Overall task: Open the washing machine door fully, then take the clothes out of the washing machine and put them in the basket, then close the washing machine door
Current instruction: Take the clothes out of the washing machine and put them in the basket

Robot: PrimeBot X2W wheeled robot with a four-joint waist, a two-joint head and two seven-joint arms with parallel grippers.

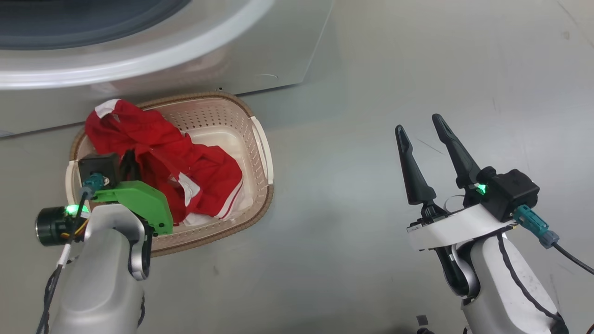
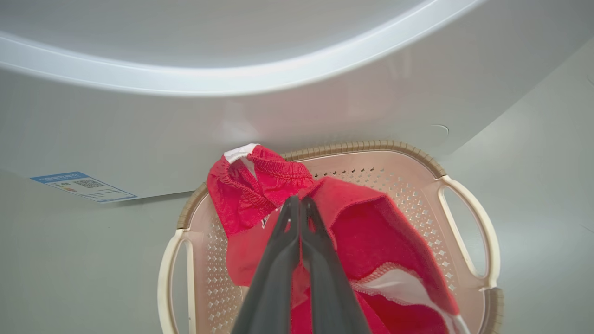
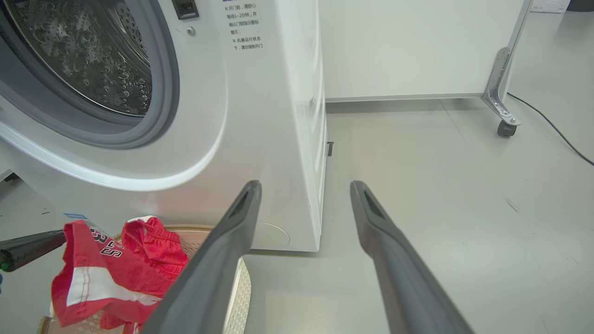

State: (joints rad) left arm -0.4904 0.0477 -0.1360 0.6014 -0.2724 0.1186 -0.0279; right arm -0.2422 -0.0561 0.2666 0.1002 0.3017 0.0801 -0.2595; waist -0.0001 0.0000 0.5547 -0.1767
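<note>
I am pinching the clothes (image 1: 185, 171) in my left claw (image 2: 297, 204), its two fingers pressed together on the red fabric, and I am holding them right over the basket (image 1: 261, 144), which is sitting on the floor (image 1: 371, 93) just in front of the washing machine (image 3: 260, 116). Part of the fabric is already resting inside the basket, and one end is draping over its far rim toward the machine. My right claw (image 1: 419, 124) is hanging spread wide and holding nothing, well off to the side above bare floor. From my right wrist I am seeing the mouth of the machine standing uncovered, so I am judging the door as opened, and the part of the drum (image 3: 93, 60) I am seeing is showing no red in it. I am reckoning the task to be well past halfway: what is remaining is letting the clothes drop fully into the basket and then closing the door.
</note>
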